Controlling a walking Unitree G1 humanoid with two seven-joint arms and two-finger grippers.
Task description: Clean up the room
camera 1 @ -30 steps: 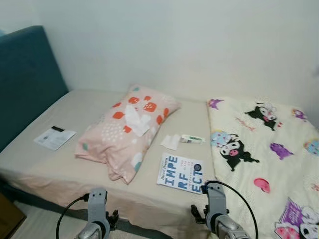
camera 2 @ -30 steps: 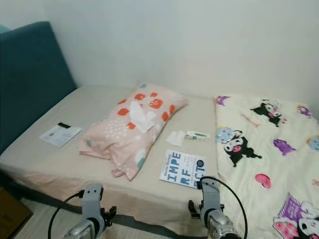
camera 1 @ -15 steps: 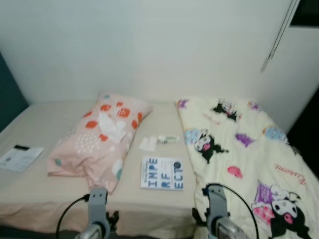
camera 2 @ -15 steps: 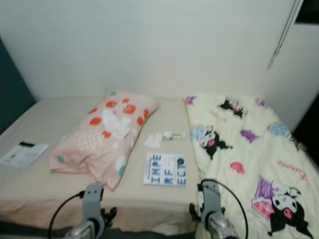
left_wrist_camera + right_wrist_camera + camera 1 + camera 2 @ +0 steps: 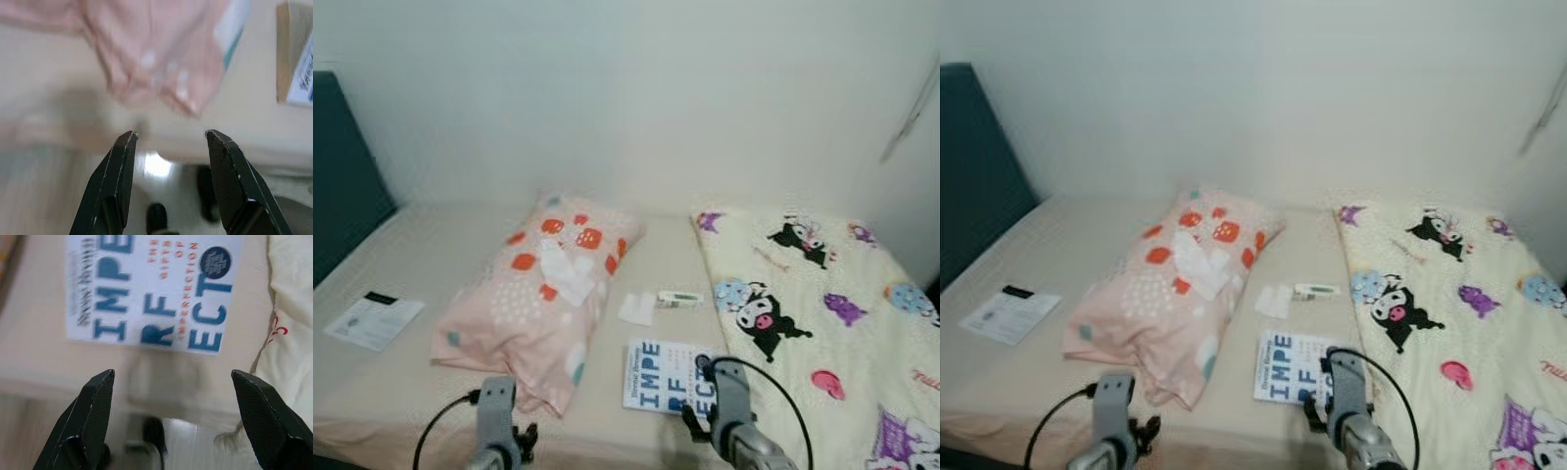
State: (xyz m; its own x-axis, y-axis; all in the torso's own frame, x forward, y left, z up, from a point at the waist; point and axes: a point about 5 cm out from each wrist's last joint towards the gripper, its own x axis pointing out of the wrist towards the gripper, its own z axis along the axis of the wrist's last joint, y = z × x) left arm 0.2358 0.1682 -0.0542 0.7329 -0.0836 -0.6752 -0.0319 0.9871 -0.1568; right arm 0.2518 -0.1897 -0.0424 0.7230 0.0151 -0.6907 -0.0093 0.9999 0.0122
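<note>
Overhanging bed edge [image 5: 607, 446]: neither pillow nor book

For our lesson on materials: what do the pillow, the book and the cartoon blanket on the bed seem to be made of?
Pillow: soft printed fabric; it sags and creases. Book: printed paper or card, smooth cover; flat, with crisp lettering. Blanket: probably plush or fleece, matte; it lies in soft folds, though the weave is too blurred to confirm.

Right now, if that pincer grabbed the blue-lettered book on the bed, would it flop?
The book looks thick, with a soft cover, so it would probably bend only a little if gripped by one edge. Lying flat on the sheet, it likely slides when pushed. The open right pincer hovers before it.
</note>
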